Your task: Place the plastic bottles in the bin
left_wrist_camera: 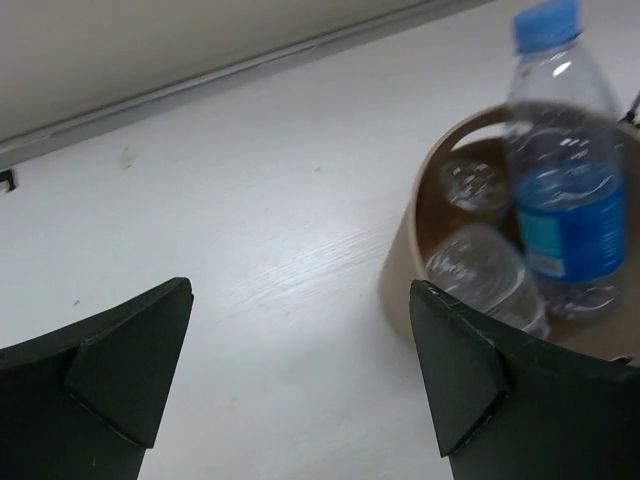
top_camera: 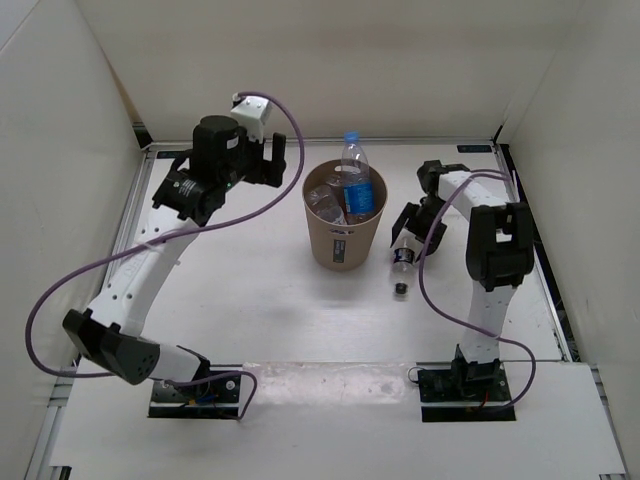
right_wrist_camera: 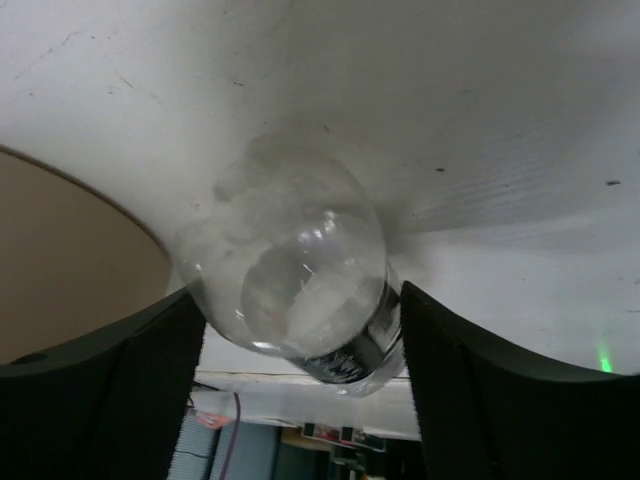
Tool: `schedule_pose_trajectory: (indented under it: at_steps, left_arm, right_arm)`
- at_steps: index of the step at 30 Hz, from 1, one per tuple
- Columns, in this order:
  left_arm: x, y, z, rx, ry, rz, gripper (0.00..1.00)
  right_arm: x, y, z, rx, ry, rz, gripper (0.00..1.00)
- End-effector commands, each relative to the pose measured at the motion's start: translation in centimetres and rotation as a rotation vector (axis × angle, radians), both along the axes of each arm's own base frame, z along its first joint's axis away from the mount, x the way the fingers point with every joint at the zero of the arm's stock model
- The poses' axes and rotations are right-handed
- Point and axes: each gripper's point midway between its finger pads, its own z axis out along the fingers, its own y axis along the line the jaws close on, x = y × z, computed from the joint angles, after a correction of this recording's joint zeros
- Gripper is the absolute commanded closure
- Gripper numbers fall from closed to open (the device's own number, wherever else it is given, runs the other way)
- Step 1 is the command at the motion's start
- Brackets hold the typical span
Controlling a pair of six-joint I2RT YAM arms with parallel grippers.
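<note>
The tan bin stands mid-table with three bottles in it. A blue-labelled bottle stands upright above the rim, and two clear bottles lie beside it. The left wrist view shows the bin, the blue-labelled bottle and a clear one. My left gripper is open and empty, left of the bin. A fourth bottle with a dark label lies right of the bin, cap towards the near edge. My right gripper is closing around its base end.
The bin's wall is close to the right gripper's left finger. White enclosure walls stand on three sides. The table's near edge and the room beyond show in the right wrist view.
</note>
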Motion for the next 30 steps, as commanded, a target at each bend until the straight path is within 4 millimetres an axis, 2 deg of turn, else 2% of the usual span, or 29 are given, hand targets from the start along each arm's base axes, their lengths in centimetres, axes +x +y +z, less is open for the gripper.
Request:
schedule_pose_trajectory:
  at_steps: [1,2,4,5,6,8,9,10,12,14,15,17,19,20,21,22,23,24,25,27,28,30]
  left_arm:
    - [-2.0,4.3,0.7,0.098,-0.041,0.125,0.0]
    - [-2.2,4.4,-0.6,0.114,-0.019,0.129,0.0]
    - [-2.6,5.3,-0.4,0.116,-0.034,0.159,0.0]
    - [-2.7,5.4,-1.5,0.128,-0.013,0.161,0.0]
    - [-2.6,5.4,-1.6,0.122,-0.017,0.164,0.0]
    - [-2.8,5.5,-2.1,0.116,-0.009,0.174,0.0]
    - [-2.7,5.5,-2.3,0.117,-0.008,0.174,0.0]
    - [-2.7,5.5,-2.5,0.119,-0.005,0.174,0.0]
    - [-2.5,5.4,-2.5,0.115,-0.01,0.176,0.0]
    - [-2.5,5.3,-2.8,0.092,0.003,0.192,0.0]
    - [-2.5,5.5,-3.3,0.096,0.013,0.2,0.0]
    - [-2.8,6.0,-4.9,0.111,0.051,0.232,0.0]
    - [-3.0,6.3,-5.6,0.116,0.063,0.247,0.0]
    - [-3.2,6.5,-6.7,0.122,0.086,0.256,0.0]
    - [-3.6,6.7,-7.3,0.12,0.097,0.262,0.0]
    - [-3.7,6.7,-8.0,0.123,0.11,0.262,0.0]
    - [-4.1,6.8,-8.2,0.119,0.115,0.264,0.0]
    - [-4.3,6.9,-8.9,0.12,0.127,0.267,0.0]
    - [-4.6,7.0,-9.7,0.127,0.143,0.268,0.0]
    - [-5.1,7.2,-10.6,0.129,0.163,0.27,0.0]
    - [-5.2,7.2,-10.7,0.127,0.165,0.27,0.0]
    - [-5.7,7.3,-11.3,0.132,0.181,0.267,0.0]
  right_arm:
    - [0.1,0.2,0.7,-0.034,0.012,0.052,0.25]
    - [-0.1,0.5,1.0,-0.019,0.02,0.05,0.29]
    - [-0.5,0.4,0.9,-0.009,0.039,0.04,0.42]
    - [-0.9,0.3,0.9,-0.006,0.052,0.042,0.46]
    - [-1.2,0.2,1.0,-0.009,0.06,0.044,0.59]
    - [-1.6,-0.5,1.4,-0.014,0.073,0.039,0.73]
    - [-1.7,-0.7,2.0,-0.013,0.065,0.035,0.87]
    - [-1.5,-1.1,2.7,-0.013,0.058,0.017,0.87]
    - [-0.8,-1.9,5.2,-0.006,-0.001,-0.016,1.0]
    - [-0.3,-2.2,6.8,-0.005,-0.034,-0.042,1.0]
    - [0.5,-3.0,9.7,-0.001,-0.089,-0.08,1.0]
    - [1.2,-3.6,12.8,0.004,-0.175,-0.109,1.0]
    - [3.6,-4.5,17.6,0.006,-0.352,-0.155,1.0]
    - [4.0,-4.7,21.1,0.01,-0.474,-0.157,1.0]
    - [5.5,-4.6,23.6,0.012,-0.593,-0.161,1.0]
    - [5.7,-4.4,25.1,0.009,-0.648,-0.159,1.0]
    - [5.9,-4.2,28.3,0.02,-0.759,-0.157,1.0]
    - [6.0,-4.1,29.6,0.025,-0.806,-0.154,1.0]
    - [6.6,-2.8,32.4,0.052,-0.916,-0.117,1.0]
    - [5.9,-1.9,35.2,0.062,-1.014,-0.087,1.0]
    - [5.9,0.2,37.5,0.064,-1.13,-0.018,1.0]
    - [4.8,2.8,39.3,0.068,-1.217,0.067,1.0]
